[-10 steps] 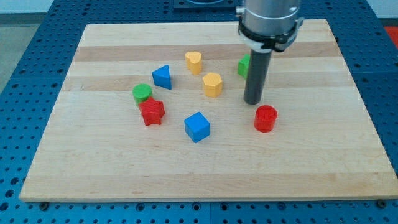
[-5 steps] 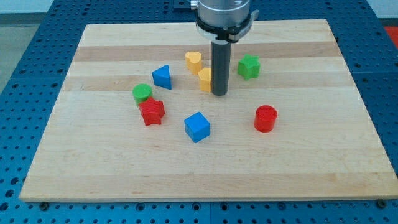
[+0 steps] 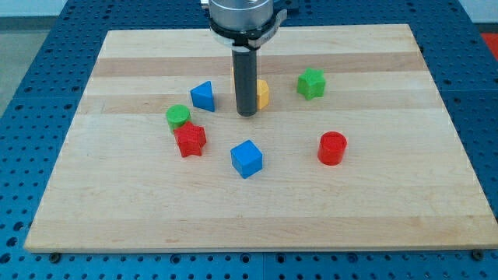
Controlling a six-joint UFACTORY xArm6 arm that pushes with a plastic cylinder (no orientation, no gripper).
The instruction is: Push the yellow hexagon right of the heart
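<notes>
The yellow hexagon [image 3: 263, 95] lies near the middle of the wooden board [image 3: 389, 225], and only its right part shows past my rod. My tip [image 3: 247, 114] rests on the board just to the hexagon's lower left, close to it or touching it. The yellow heart is almost wholly hidden behind the rod, up and left of the hexagon.
A blue triangle [image 3: 203, 96] lies left of the rod. A green cylinder [image 3: 178, 117] and a red star [image 3: 190, 140] sit further left. A blue cube [image 3: 247, 159] lies below the tip. A green star [image 3: 311, 83] and a red cylinder [image 3: 332, 148] are on the right.
My rod has swept from the hexagon's right, past its lower edge, to its lower left. The hexagon shifted slightly up and left. The heart is now hidden behind the rod.
</notes>
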